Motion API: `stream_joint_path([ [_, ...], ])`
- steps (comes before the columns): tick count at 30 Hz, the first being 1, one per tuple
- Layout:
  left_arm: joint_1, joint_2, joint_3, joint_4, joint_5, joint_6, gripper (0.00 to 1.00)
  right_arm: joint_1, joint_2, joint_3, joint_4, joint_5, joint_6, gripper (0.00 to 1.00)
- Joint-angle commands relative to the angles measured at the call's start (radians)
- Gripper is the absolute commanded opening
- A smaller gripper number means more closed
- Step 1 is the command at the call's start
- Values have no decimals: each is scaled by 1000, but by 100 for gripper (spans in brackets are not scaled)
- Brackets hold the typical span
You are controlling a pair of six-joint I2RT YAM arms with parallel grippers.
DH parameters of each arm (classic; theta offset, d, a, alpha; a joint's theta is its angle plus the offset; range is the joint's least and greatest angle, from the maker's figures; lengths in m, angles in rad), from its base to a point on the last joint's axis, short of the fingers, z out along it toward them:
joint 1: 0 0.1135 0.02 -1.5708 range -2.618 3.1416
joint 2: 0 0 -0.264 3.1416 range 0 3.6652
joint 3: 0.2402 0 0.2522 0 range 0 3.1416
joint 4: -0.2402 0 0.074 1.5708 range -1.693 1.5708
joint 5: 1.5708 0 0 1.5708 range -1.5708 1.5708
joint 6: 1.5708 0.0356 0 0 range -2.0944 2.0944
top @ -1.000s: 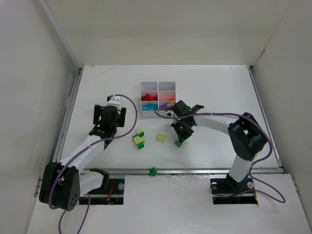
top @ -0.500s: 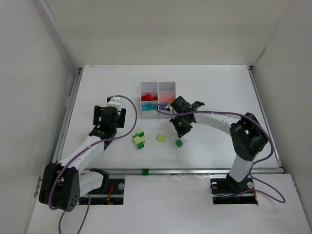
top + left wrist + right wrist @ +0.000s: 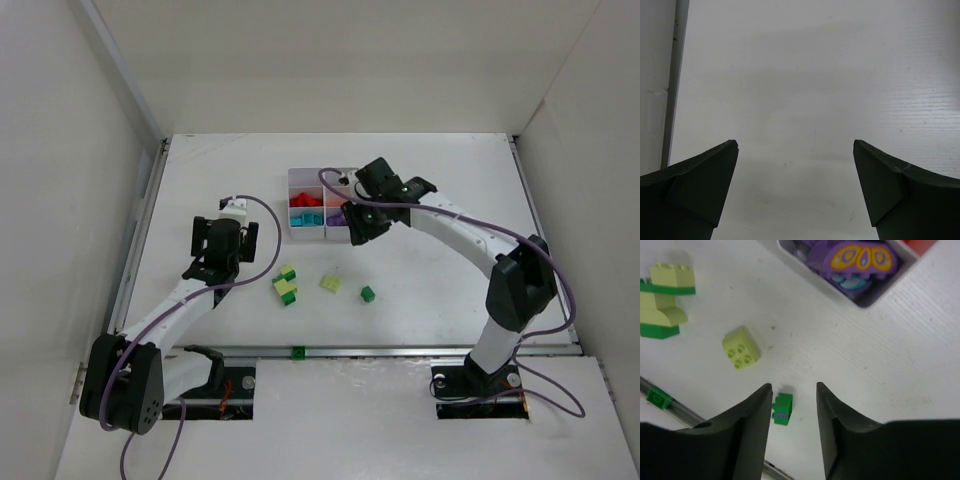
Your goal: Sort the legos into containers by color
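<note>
Right pincer [image 3: 794,386] hangs over the box [image 3: 323,203], at its 5 o'clock corner, jaws a little apart and gripping nothing. Through the gap the wrist camera looks straight down on a green brick [image 3: 782,409] lying loose on the counter [image 3: 440,190]. In the top view that brick sits at 5 o'clock from the box, well apart from it. A pale brick [image 3: 329,283] lies at 6 o'clock of the box, and a green-and-pale stack [image 3: 286,285] at 7 o'clock, just beside it. One more green piece [image 3: 297,351] rests on the rail [image 3: 400,350] at the counter's near edge. Inside the box, red and teal show in the left column, and a purple butterfly piece [image 3: 860,260] fills the near right compartment. Left pincer [image 3: 795,150] hovers at 8 o'clock of the box over bare counter, jaws wide apart.
</note>
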Motion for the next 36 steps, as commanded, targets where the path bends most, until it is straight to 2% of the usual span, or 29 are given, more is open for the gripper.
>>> stream_joint_path([
  [1, 4, -27, -9, 22, -12, 2, 100, 12, 12, 1, -121, -56, -64, 52],
  [5, 4, -27, -9, 22, -12, 2, 100, 80, -26, -143, -133, -47, -37, 78],
  [10, 4, -27, -9, 22, -12, 2, 100, 104, -35, -212, -96, 12, 13, 80],
  [13, 4, -17, -9, 22, -12, 2, 100, 104, 29, -212, -87, 54, 13, 77],
  [16, 4, -17, -9, 22, -12, 2, 100, 114, 98, -203, -87, 74, 2, 67],
  [19, 4, -17, -9, 22, -12, 2, 100, 123, 117, -203, -75, 83, 2, 53],
  [21, 4, -17, -9, 22, -12, 2, 100, 123, 117, -203, -62, 83, 2, 48],
  [24, 4, -17, -9, 22, -12, 2, 100, 123, 117, -194, -62, 83, 2, 23],
  [25, 4, -17, -9, 22, -12, 2, 100, 123, 108, -185, -62, 94, 2, 5],
  [26, 4, -17, -9, 22, -12, 2, 100, 123, 98, -184, -62, 108, 15, 0],
  [31, 4, -17, -9, 22, -12, 2, 100, 85, 26, -54, -35, 131, 66, 0],
  [36, 4, -17, -18, 22, -12, 2, 100, -21, 20, 134, 152, 180, 192, 0],
])
